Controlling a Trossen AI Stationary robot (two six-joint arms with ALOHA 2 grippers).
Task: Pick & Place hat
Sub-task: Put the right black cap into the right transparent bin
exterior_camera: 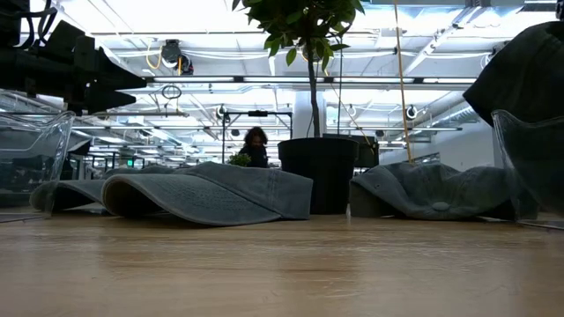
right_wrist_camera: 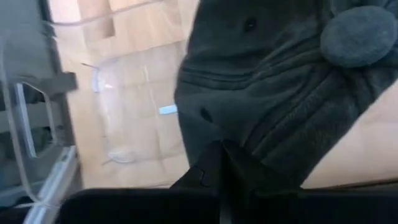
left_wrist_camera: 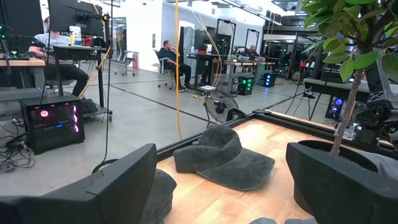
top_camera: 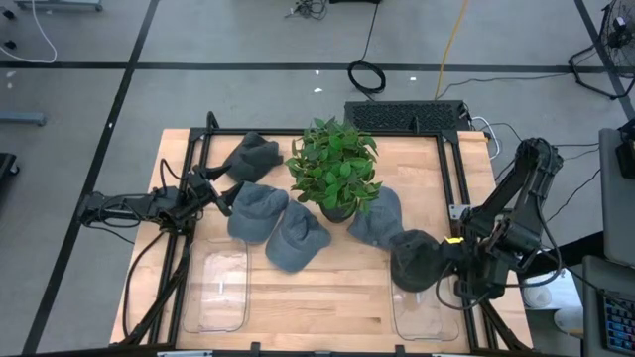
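Left of the potted plant (top_camera: 334, 169), the left gripper (top_camera: 210, 190) hovers by grey caps, fingers spread. Right of it, the right gripper (top_camera: 448, 260) pinches a dark hat (top_camera: 415, 260) above a clear bin (top_camera: 425, 315); its wrist view alone shows the hat's top button (right_wrist_camera: 363, 35).

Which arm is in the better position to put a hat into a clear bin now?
The right. Its gripper already holds a dark hat directly above the right clear bin. The left gripper holds nothing and sits at the table's left edge.
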